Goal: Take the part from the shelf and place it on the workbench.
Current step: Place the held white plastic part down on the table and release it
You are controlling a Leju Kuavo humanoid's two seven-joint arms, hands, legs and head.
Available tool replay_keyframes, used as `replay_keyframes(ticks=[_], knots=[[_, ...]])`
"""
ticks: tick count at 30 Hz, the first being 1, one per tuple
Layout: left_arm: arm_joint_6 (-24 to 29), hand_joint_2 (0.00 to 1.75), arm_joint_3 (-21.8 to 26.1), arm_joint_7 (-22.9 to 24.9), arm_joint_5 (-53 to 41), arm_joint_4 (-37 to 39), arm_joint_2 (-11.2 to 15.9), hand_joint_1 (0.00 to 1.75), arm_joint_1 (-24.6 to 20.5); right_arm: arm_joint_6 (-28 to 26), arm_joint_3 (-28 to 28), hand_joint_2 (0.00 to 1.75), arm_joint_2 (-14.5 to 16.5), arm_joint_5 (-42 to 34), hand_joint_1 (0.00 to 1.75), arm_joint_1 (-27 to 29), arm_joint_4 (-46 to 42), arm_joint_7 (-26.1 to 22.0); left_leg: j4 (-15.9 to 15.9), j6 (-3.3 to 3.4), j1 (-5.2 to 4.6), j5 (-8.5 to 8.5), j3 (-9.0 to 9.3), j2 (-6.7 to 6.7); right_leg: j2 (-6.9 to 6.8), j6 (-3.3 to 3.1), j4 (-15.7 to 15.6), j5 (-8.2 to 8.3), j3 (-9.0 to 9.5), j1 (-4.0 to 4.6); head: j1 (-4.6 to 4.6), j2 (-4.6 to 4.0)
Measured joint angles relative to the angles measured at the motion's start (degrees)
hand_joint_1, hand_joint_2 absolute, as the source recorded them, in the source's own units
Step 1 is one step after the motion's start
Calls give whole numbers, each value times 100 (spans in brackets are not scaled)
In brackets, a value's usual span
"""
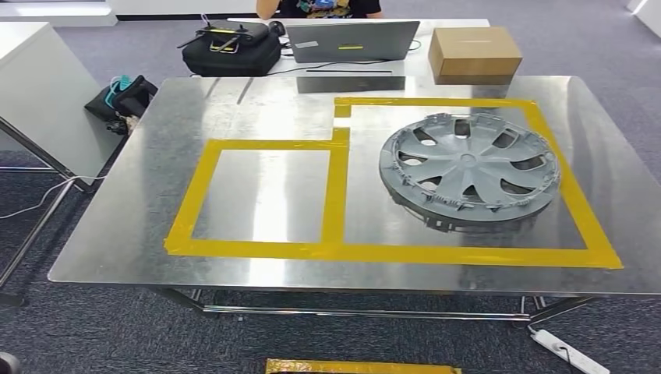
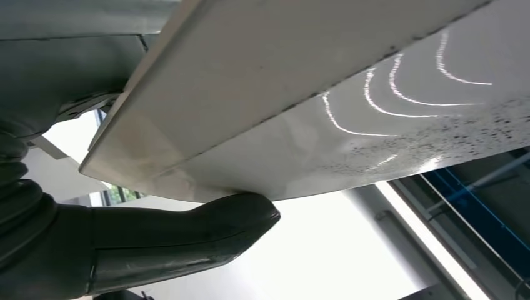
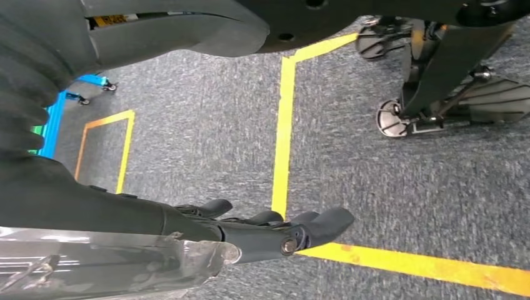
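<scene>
A grey wheel cover [image 1: 469,170] lies flat on the steel workbench [image 1: 257,93], inside the larger of two yellow-taped rectangles, with no hand near it. My left hand [image 2: 175,240] is low, its thumb stretched out just under a pale metal sheet [image 2: 281,75] and holding it. My right hand [image 3: 250,231] hangs over the grey carpet, its fingers [image 3: 325,222] straight and apart and holding nothing. A finger of that hand is wrapped in shiny clear tape.
The smaller taped rectangle [image 1: 261,195] on the bench's left is bare. Behind the bench stand a cardboard box [image 1: 474,53], a laptop [image 1: 351,40], a black bag [image 1: 231,48] and a seated person [image 1: 319,8]. A power strip [image 1: 569,352] and yellow tape [image 3: 284,125] lie on the floor.
</scene>
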Motion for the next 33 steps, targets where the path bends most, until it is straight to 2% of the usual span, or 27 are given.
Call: replay_keyframes(ticks=[2, 3, 4, 5, 7, 8, 9, 12, 14, 16, 19, 21, 26, 33], knots=[[0, 175, 0, 0, 1, 0, 1, 175, -1, 1, 0, 175, 2, 0, 0, 2, 0, 0, -622, -7, 16, 472, 233, 13, 10, 37, 0, -43, 60, -15, -2, 0], [0, 175, 0, 0, 1, 0, 1, 175, -2, 1, 0, 175, 2, 0, 0, 0, 0, 0, -986, -10, 18, 640, 388, 24, 18, 69, 11, -70, 80, -8, -11, 0], [0, 175, -1, 0, 0, 0, 1, 175, -2, 1, 0, 175, 2, 0, 0, -2, 0, 0, -1249, 7, 20, 726, 498, 29, 23, 103, 15, -91, 86, 2, -14, 0], [0, 175, -1, 0, 1, 0, 0, 175, -1, 1, 0, 175, 2, 0, 0, -4, 0, 0, -1397, 33, 18, 740, 555, 30, 26, 139, 12, -106, 71, 14, -16, 0], [-30, 175, -1, 22, -11, 0, 1, 175, 2, 1, 0, 175, 2, 1, 0, -4, 0, 1, -1459, 115, 8, 701, 578, 12, 20, 204, -32, -111, 66, 19, -8, 0], [-115, 175, -6, 91, -47, 1, 6, 175, 5, 7, 1, 175, 1, 5, 0, -1, 0, 5, -1481, 129, 9, 705, 598, 10, 13, 215, -65, -104, 84, 22, -4, 0], [-274, 175, -29, 216, -120, 5, 25, 175, 5, 19, 2, 175, 1, 11, 0, -1, 0, 12, -1502, 135, 13, 711, 621, 7, 4, 186, -96, -100, 117, 26, 11, 0], [-868, 175, -254, 640, -448, 100, 107, 175, -16, 72, 10, 175, 2, 38, 0, -6, 0, 51, -1534, 136, 8, 715, 653, 0, -13, 14, -142, -86, 164, 38, 55, 0], [-986, 175, -427, 705, -565, 182, 131, 175, -53, 92, 15, 175, 3, 50, 0, -2, 0, 66, -1533, 157, -10, 704, 653, 0, -8, 4, -152, -67, 178, 27, 59, 0], [-1022, 175, -537, 747, -655, 243, 148, 175, -92, 103, 17, 175, 4, 59, 0, 10, 0, 73, -1530, 172, -26, 699, 652, 5, -2, 38, -165, -56, 205, 12, 59, 0], [-1183, 175, -714, 925, -926, 374, 218, 175, -207, 124, 19, 175, 4, 84, 0, 20, 0, 78, -1524, 190, -40, 690, 655, 6, -8, 199, -199, -62, 206, -9, 57, 0], [-1352, 175, -909, 1120, -1126, 539, 276, 175, -400, 141, 27, 175, 4, 105, 0, 6, 0, 68, -1523, 199, -41, 685, 662, 3, -15, 267, -209, -70, 199, -14, 57, 0], [-1752, 175, -1545, 1651, -1355, 1177, 387, 175, -1049, 186, 84, 175, 4, 158, 0, -8, 0, 28, -1528, 202, -34, 694, 675, 3, -9, 279, -201, -68, 211, -7, 57, 0], [-2079, 175, -2057, 2098, -1191, 1835, 403, 175, -1563, 220, 106, 175, 3, 188, 0, 8, 0, 28, -1561, 193, -30, 736, 659, 9, -1, 283, -195, -40, 215, -5, 54, 0]])
